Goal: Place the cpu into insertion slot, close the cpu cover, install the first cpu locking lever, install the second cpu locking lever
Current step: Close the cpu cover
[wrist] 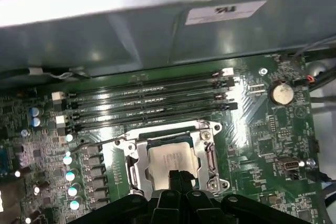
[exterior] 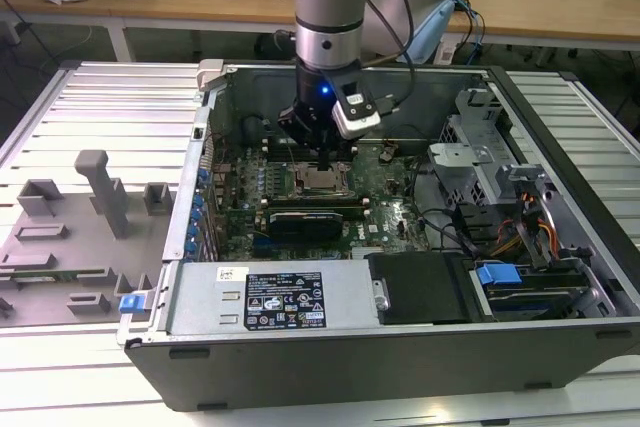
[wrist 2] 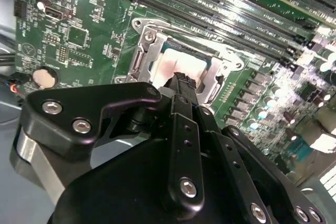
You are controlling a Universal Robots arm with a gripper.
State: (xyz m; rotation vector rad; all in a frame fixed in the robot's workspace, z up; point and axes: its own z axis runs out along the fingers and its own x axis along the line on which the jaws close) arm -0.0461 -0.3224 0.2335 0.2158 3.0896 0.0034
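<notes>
The cpu (wrist: 169,157) is a pale silvery square lying flat in the insertion slot (exterior: 322,183) on the green board. It also shows in the second wrist view as the cpu (wrist 2: 181,65). The cpu cover (wrist: 135,158), a silvery frame plate, lies flat around the chip. My gripper (wrist: 179,176) hangs just above the chip's edge, fingers pressed together with nothing between them. In the exterior view the gripper (exterior: 325,161) points straight down over the socket inside the open computer case. The fingertips (wrist 2: 182,80) hide part of the chip.
Long black memory slots (wrist: 147,103) run beside the socket, with a coin battery (wrist: 282,93) near them. The case wall (wrist: 157,30) rises behind. A black card (exterior: 315,219), a metal power supply box (exterior: 270,297) and a drive cage (exterior: 480,157) surround the socket. A grey fixture tray (exterior: 70,237) lies at the exterior view's left.
</notes>
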